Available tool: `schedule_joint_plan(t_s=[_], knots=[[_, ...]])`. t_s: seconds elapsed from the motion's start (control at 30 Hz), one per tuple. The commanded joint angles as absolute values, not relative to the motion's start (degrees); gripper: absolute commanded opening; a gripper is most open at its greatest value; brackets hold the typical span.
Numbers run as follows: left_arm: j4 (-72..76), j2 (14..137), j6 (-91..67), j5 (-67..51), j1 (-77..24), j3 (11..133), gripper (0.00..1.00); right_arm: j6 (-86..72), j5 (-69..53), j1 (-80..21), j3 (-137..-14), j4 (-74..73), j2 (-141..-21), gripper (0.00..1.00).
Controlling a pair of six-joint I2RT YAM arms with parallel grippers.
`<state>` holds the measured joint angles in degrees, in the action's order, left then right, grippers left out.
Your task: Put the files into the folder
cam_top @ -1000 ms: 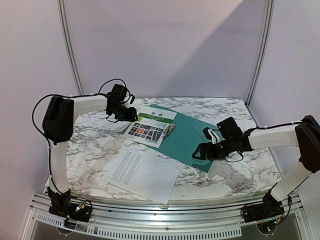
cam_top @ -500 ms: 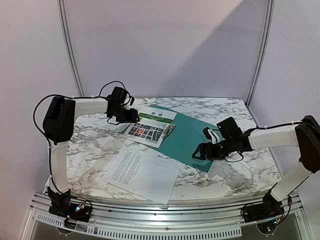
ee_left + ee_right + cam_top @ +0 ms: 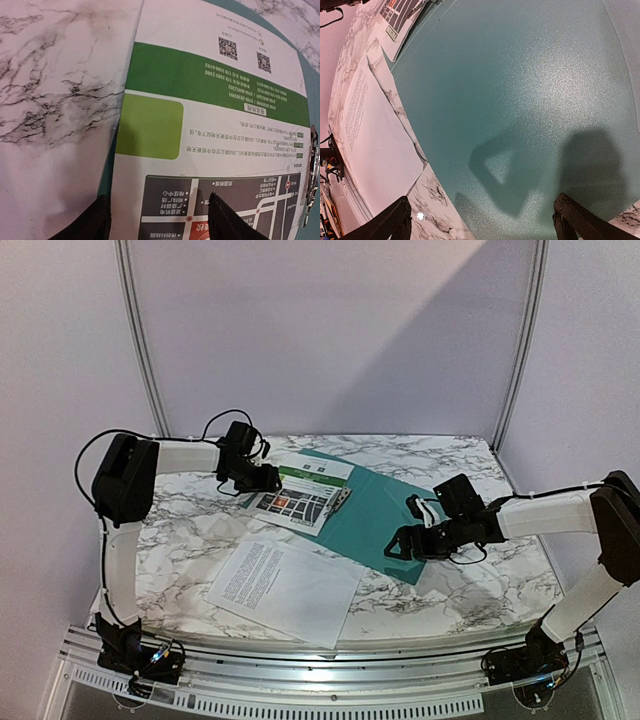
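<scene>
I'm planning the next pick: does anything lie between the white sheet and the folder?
Nothing visible does: only bare table separates the white sheet from the folder. The right claw hangs open above the folder's near edge, and the green sheet covers its left part.

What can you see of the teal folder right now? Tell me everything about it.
The folder is thin and teal-green, with a matte, finely grained, plastic-looking surface. It lies flat on the marble table, skewed to its edges. The green-headed sheet rests on its left part, beside a small metal clip. The open right claw hangs over its near right area, casting a shadow there; no contact shows.
</scene>
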<state>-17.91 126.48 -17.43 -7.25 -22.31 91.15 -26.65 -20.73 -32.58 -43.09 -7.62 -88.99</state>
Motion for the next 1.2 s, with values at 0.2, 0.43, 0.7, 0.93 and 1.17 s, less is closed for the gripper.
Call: schedule_joint_plan(t_s=[0.2,0.43,0.7,0.93,1.17], knots=[[-15.38,129.47,-16.61,-10.72,-22.73,91.94,0.64,-26.55,-20.94,-32.32,-41.40,-9.08,-89.91,0.99],[-14.94,131.65,-15.24,-12.56,-22.72,95.27,0.62,-26.63,-20.83,-32.27,-41.14,-9.24,-90.00,0.99],[-16.07,132.16,-14.90,-11.51,-22.76,96.55,0.61,-26.72,-20.77,-32.34,-41.20,-9.40,-89.74,0.99],[-16.61,129.02,-14.90,-8.38,-22.74,94.52,0.61,-26.76,-20.74,-32.27,-41.52,-9.85,-89.34,0.99],[-15.52,123.63,-14.59,-5.19,-22.72,91.54,0.64,-26.63,-20.39,-32.30,-42.21,-10.54,-89.20,0.99]])
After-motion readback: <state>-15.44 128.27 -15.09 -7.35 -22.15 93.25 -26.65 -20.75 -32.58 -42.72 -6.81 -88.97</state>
